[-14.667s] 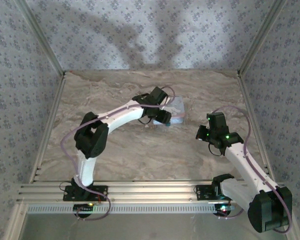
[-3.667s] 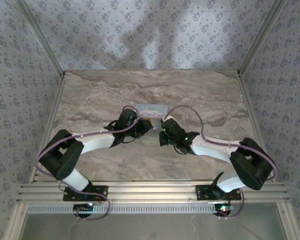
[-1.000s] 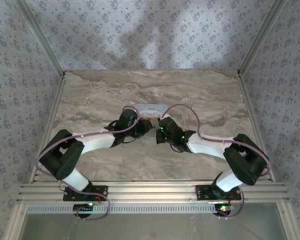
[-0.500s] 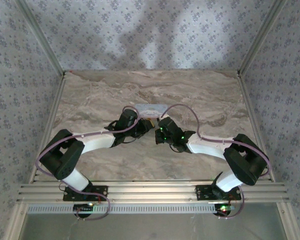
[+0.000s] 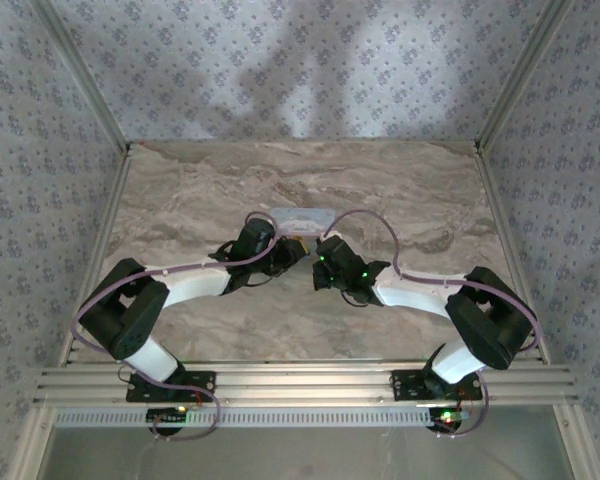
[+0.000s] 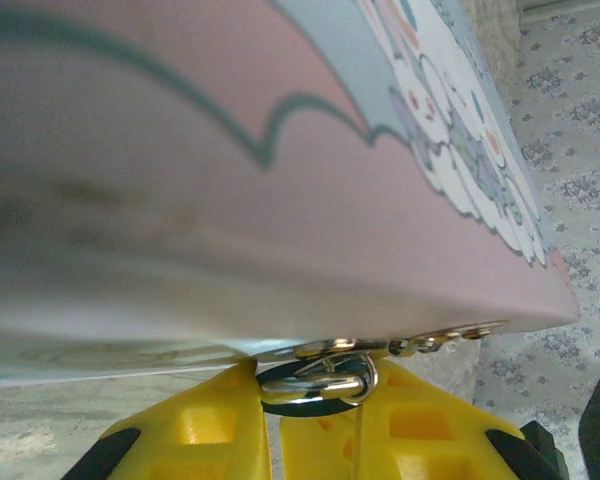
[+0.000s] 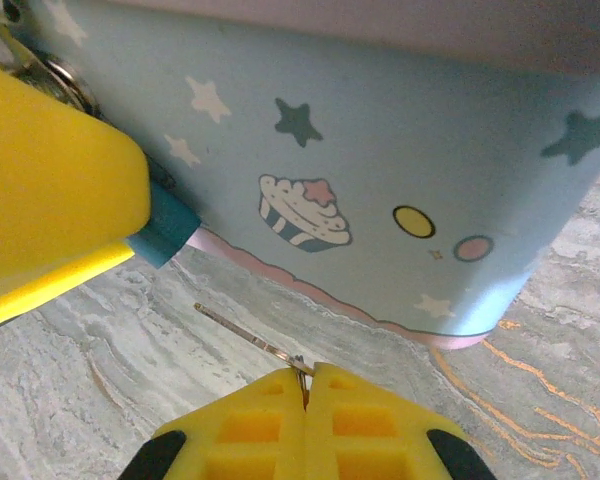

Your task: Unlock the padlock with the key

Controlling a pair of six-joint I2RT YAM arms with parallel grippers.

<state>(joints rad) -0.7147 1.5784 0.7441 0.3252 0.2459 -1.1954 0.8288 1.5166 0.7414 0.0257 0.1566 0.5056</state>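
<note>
In the left wrist view we saw the left gripper (image 6: 322, 380) with its yellow fingers (image 6: 205, 425) pinching the tiny padlock with a dark teal body and thin metal shackle (image 6: 312, 388). The lock sat right under the small metal hasp (image 6: 400, 346) at the lip of the pale blue rectangular tin with a pink-edged picture lid (image 6: 280, 200). We judged that this grip was there to steady the lock, so that it would not swing away when a key pushed at it. In the right wrist view the right gripper (image 7: 306, 395) had its jaws pressed together on the head of the thin silvery metal key (image 7: 245, 336). The blade stuck out up and to the left over the marbled beige table (image 7: 480, 400), low in front of the tin's starred side wall. The padlock's teal body (image 7: 166, 236) poked out below the left gripper's yellow finger (image 7: 50, 190), near the key's tip but apart from it. We took the blade to be lined up for the keyhole and not yet entered, though the keyhole itself we could not make out. In the top external view both arms lay low with elbows set out toward the sides and forearms running inward. The left gripper (image 5: 292, 250) and the right gripper (image 5: 321, 256) met nose to nose just in front of the tin (image 5: 302, 214) at mid-table.
</note>
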